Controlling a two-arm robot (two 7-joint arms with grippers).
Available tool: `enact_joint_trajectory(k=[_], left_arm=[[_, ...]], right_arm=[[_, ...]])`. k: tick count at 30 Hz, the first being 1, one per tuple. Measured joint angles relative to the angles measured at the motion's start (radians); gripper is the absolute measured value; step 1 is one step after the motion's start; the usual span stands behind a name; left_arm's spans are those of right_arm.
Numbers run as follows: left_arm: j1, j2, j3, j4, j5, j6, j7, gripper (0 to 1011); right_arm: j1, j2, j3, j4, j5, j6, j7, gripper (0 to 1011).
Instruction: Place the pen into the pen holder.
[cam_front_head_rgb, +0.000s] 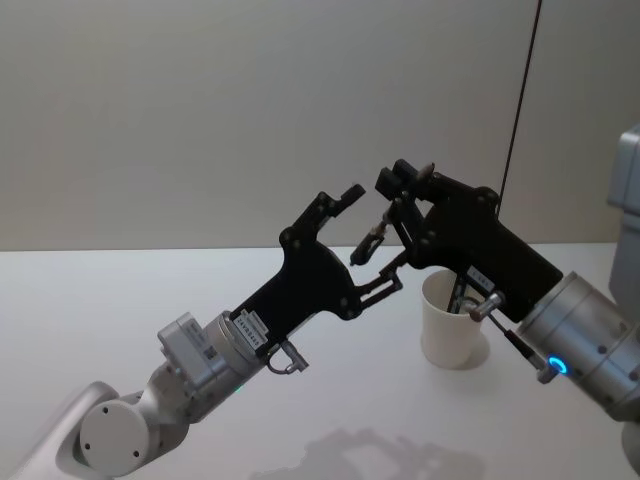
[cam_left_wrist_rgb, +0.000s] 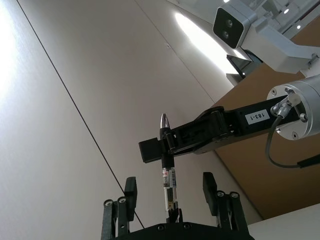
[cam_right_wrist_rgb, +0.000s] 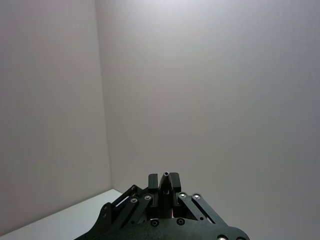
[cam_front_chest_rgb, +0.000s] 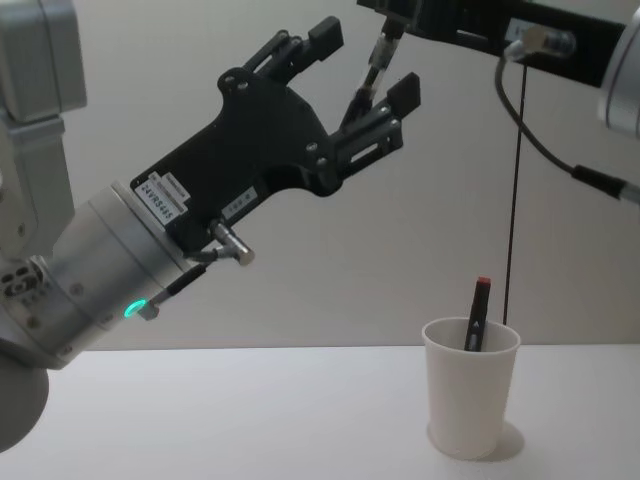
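The white paper cup (cam_front_chest_rgb: 471, 398) serving as pen holder stands upright on the white table (cam_front_chest_rgb: 220, 410), to the robot's right of centre. Inside it leans 1 dark pen with a red cap (cam_front_chest_rgb: 476, 315), its top poking above the rolled rim. High above the table, the right gripper (cam_left_wrist_rgb: 167, 141) is clamped on a second pen (cam_left_wrist_rgb: 168, 172) near its upper end (clear barrel, silver tip upward in the left wrist view). The left gripper (cam_front_chest_rgb: 350, 65) sits just below, its fingers (cam_left_wrist_rgb: 130, 189) spread apart on either side of that pen's lower end.
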Motion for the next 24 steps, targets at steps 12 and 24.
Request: enact_joint_trajectory(k=[12,24], left_arm=[[0.0,0.0,0.0,0.0,0.0,0.0,0.0,1004],[0.0,0.0,0.0,0.0,0.0,0.0,0.0,1004]], right_arm=[[0.0,0.001,-0.001,0.0,0.0,0.0,-0.002,126],[0.007,-0.003,-0.002,0.009,-0.013,-0.008,-0.053,125]])
